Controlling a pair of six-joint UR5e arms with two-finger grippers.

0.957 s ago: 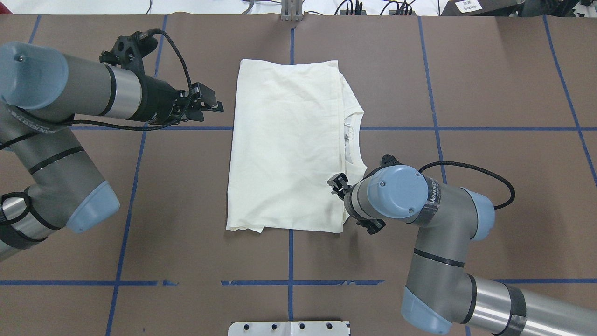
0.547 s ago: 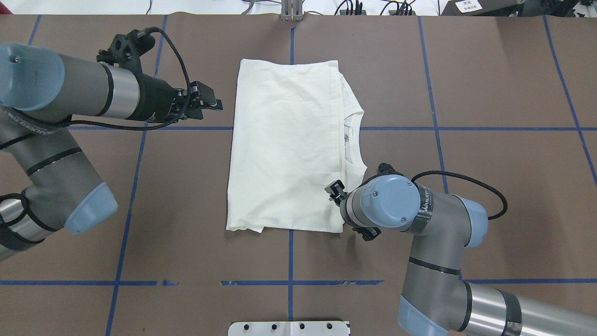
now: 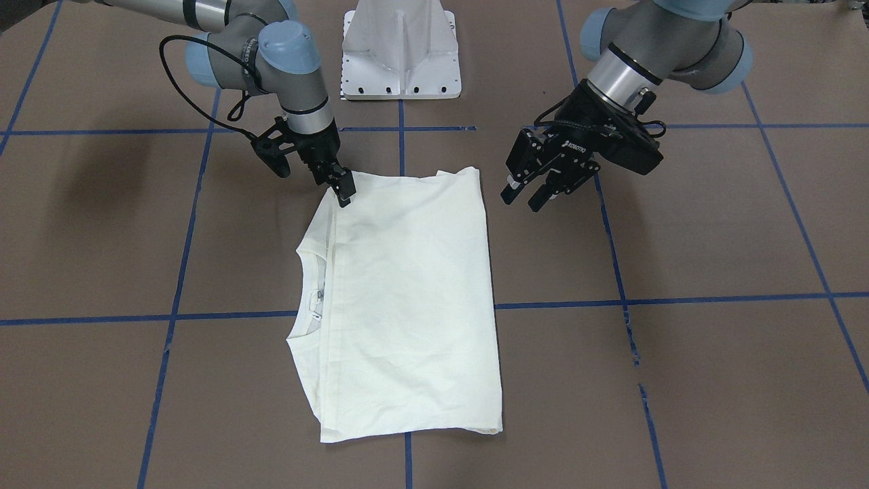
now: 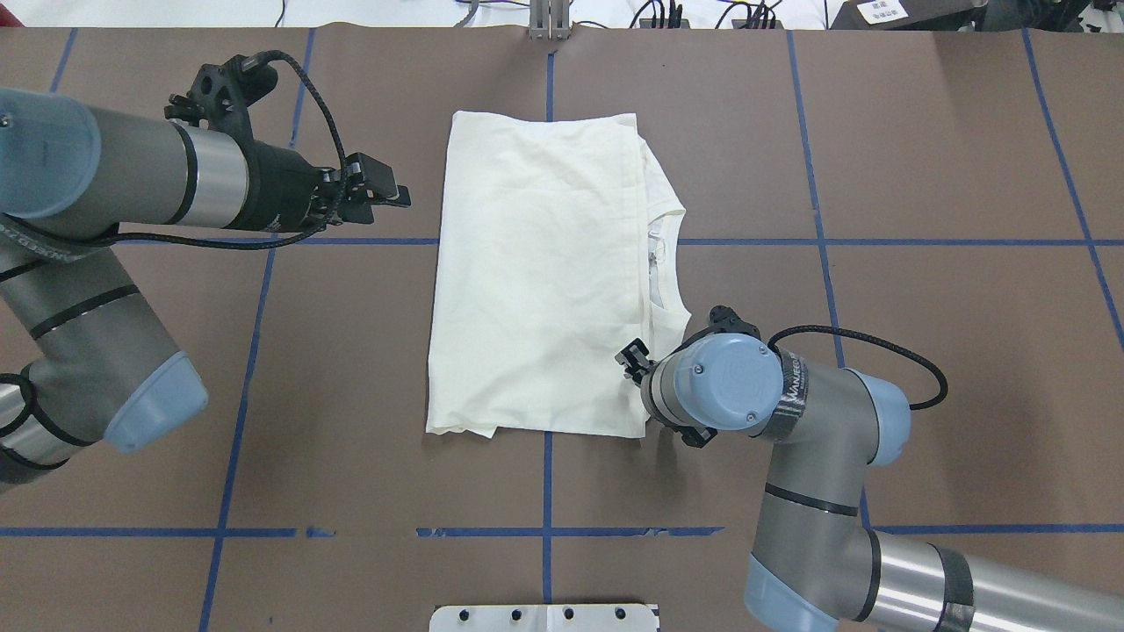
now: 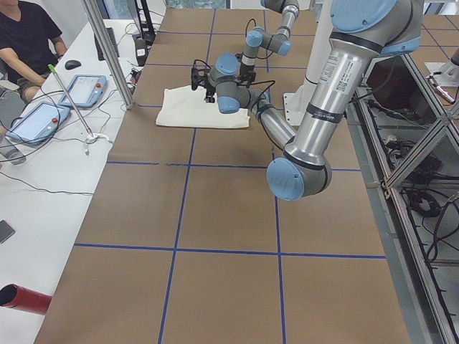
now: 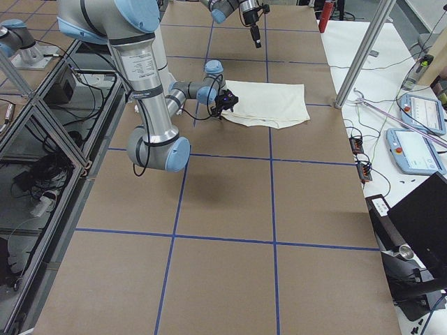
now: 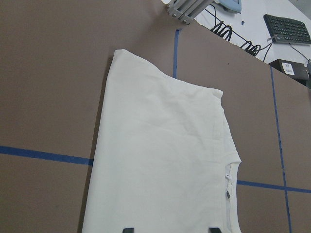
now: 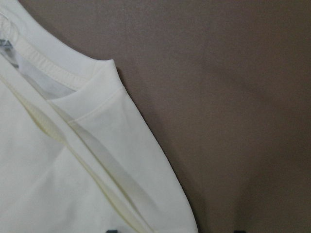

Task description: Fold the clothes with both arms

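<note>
The clothes are one cream-white shirt (image 4: 536, 272), folded into a rectangle at the table's middle, plain side up, collar (image 3: 309, 299) showing along one long edge. My left gripper (image 4: 398, 195) hovers open just off the shirt's far left side; the left wrist view shows its fingertips (image 7: 127, 229) wide apart above the shirt (image 7: 160, 160). Over the shirt's near corner on the collar side, my right gripper (image 3: 344, 192) is down at the cloth. In the right wrist view its fingertips (image 8: 112, 230) stand apart, with the shoulder edge (image 8: 121, 145) between them. It is open.
Brown paper with blue tape lines (image 4: 549, 531) covers the table. The white robot base plate (image 3: 400, 54) sits at the near edge. Cables (image 4: 667, 13) run along the far edge. A seated person (image 5: 29, 36) and tablets (image 5: 86, 89) are at a side bench.
My left arm has shifted a little to the left, the gripper staying nearly in place. My right arm's wrist and elbow have shifted left and nearer, the gripper staying at the shirt's corner.
</note>
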